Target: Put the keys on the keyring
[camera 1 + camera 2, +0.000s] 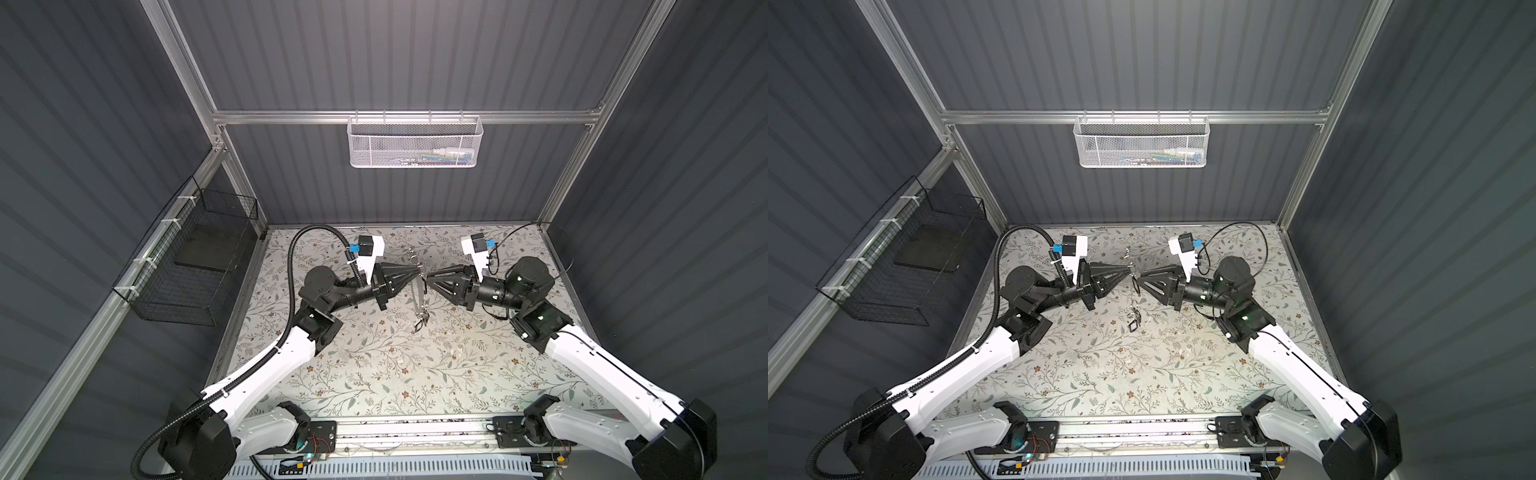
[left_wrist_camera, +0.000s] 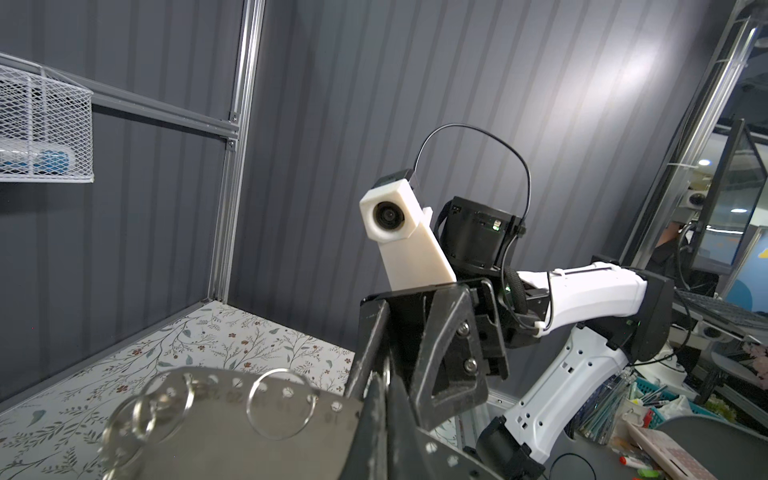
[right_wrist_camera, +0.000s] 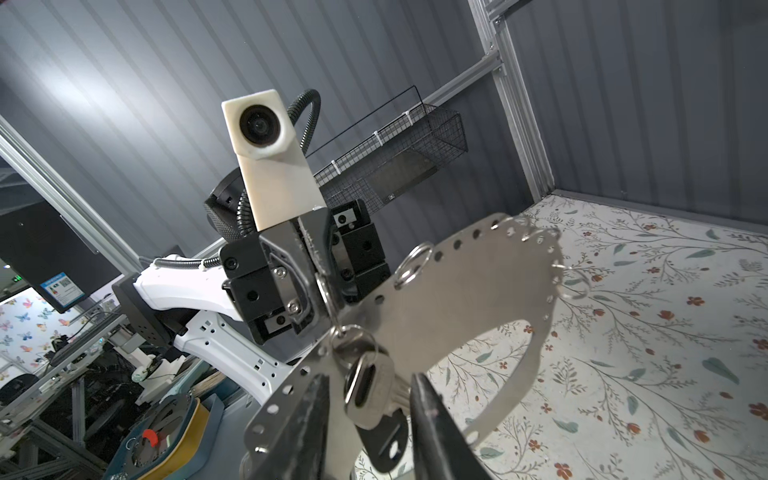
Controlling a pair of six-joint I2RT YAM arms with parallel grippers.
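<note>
Above the tabletop centre, the keyring is held edge-on between both grippers. From 9 o'clock the left gripper is clamped tight on its rim. From 3 o'clock the right gripper stands partly open, jaws either side of the keys, which dangle from a split ring on the keyring; contact is unclear.
</note>
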